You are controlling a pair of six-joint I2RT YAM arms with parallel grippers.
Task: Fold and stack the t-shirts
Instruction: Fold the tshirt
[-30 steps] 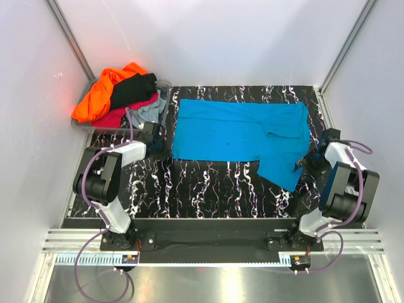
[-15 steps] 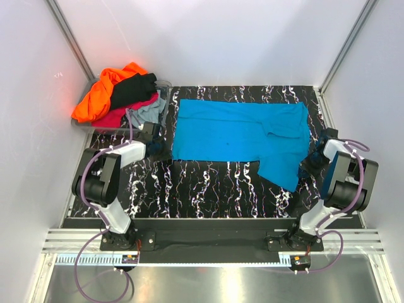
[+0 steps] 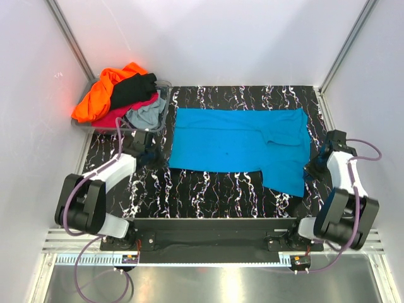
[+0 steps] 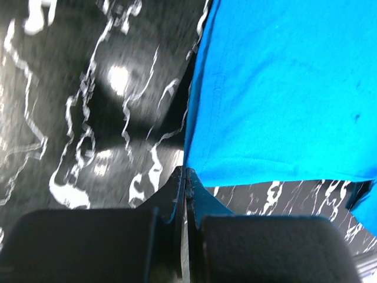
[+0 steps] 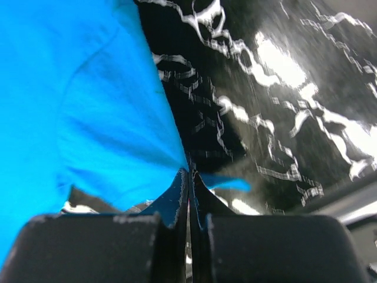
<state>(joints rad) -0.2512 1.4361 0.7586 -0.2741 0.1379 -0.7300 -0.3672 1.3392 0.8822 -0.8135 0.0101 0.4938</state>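
A turquoise-blue t-shirt [image 3: 237, 139] is spread flat on the black marbled table [image 3: 208, 192], right of centre, with one flap of cloth reaching nearer than the rest at its near right. Its near-left corner is held by the left gripper [image 3: 153, 156]; in the left wrist view the jaws are seen pressed together on the very edge of the cloth. The shirt's right edge, beside the nearer flap, is held by the right gripper [image 3: 310, 168], whose jaws are likewise clenched on a thin tongue of fabric in the right wrist view.

At the far left, an orange t-shirt [image 3: 101, 95], a black t-shirt [image 3: 132, 88], a crimson-pink t-shirt [image 3: 113, 118] and a grey t-shirt [image 3: 146, 113] are heaped in and over a clear plastic bin [image 3: 166, 101], not yet folded.

The folding of the blue shirt is judged to be at an early stage. Both grips are shallow, so the hem could be lost if it is pulled hard or dragged against the table. If the two arms are not moved evenly, the cloth may be skewed or bunched, and the nearer flap could be tucked under and spoil the fold.
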